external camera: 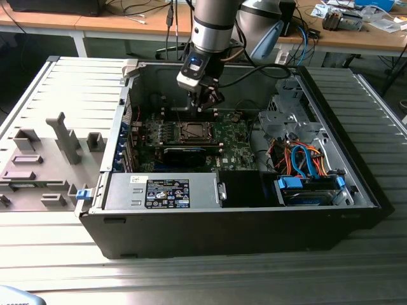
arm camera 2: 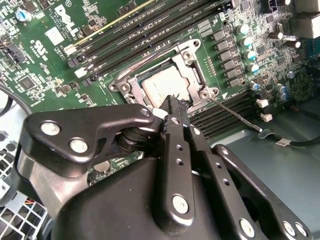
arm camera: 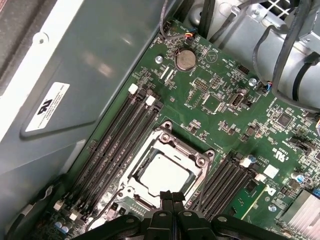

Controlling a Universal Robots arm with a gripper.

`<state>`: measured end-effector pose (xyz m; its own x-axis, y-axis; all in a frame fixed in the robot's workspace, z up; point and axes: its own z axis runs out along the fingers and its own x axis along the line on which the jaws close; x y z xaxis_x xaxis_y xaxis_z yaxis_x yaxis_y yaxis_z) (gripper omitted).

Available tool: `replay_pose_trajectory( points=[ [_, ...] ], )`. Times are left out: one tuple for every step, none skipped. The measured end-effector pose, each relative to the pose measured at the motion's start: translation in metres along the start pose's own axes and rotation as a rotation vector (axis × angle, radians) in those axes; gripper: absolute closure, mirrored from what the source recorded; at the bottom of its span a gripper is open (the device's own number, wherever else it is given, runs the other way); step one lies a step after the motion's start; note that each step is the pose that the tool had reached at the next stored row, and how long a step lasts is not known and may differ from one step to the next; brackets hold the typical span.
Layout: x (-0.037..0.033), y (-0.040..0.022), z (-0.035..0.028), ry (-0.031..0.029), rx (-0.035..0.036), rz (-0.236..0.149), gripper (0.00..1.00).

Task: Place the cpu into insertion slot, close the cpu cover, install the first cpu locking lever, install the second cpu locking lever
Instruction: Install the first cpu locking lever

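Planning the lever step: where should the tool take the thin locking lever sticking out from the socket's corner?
Probably the locking lever at its hooked free end, farthest from its pivot at the insertion slot. Bring the tool from above, straddling the rod: it is thin wire standing up well above the board.

The arm (external camera: 213, 28) is a silver-grey cylinder banded in black, ending in a pale wrist block (external camera: 189, 77) with a small blue light (external camera: 194, 61). A black cable (external camera: 254, 70) loops off it. The gripper (arm camera 2: 175, 102) is matte black, with rounded link plates (arm camera 2: 100, 127) studded with bright silver screws (arm camera 2: 78, 145) and narrow black fingers (arm camera: 166, 200).
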<state>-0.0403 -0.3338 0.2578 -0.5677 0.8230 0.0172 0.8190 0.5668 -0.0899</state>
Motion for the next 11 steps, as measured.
replay_pose_trajectory(
  points=[
    [0.0000, 0.0000, 0.0000, -0.0003, 0.0001, -0.003, 0.89],
    [0.0000, 0.0000, 0.0000, -0.0007, 0.0002, -0.007, 0.89],
    [0.0000, 0.0000, 0.0000, -0.0010, 0.0002, -0.010, 0.89],
    [0.0000, 0.0000, 0.0000, -0.0013, 0.0002, -0.014, 0.89],
    [0.0000, 0.0000, 0.0000, -0.0015, 0.0003, -0.017, 0.89],
    [0.0000, 0.0000, 0.0000, -0.0019, 0.0004, -0.022, 0.89],
    [0.0000, 0.0000, 0.0000, -0.0022, 0.0004, -0.025, 0.89],
    [0.0000, 0.0000, 0.0000, -0.0026, 0.0005, -0.029, 0.89],
    [0.0000, 0.0000, 0.0000, -0.0029, 0.0006, -0.032, 0.89],
    [0.0000, 0.0000, 0.0000, -0.0032, 0.0006, -0.035, 0.89],
    [0.0000, 0.0000, 0.0000, -0.0036, 0.0007, -0.040, 0.89]
  ],
)
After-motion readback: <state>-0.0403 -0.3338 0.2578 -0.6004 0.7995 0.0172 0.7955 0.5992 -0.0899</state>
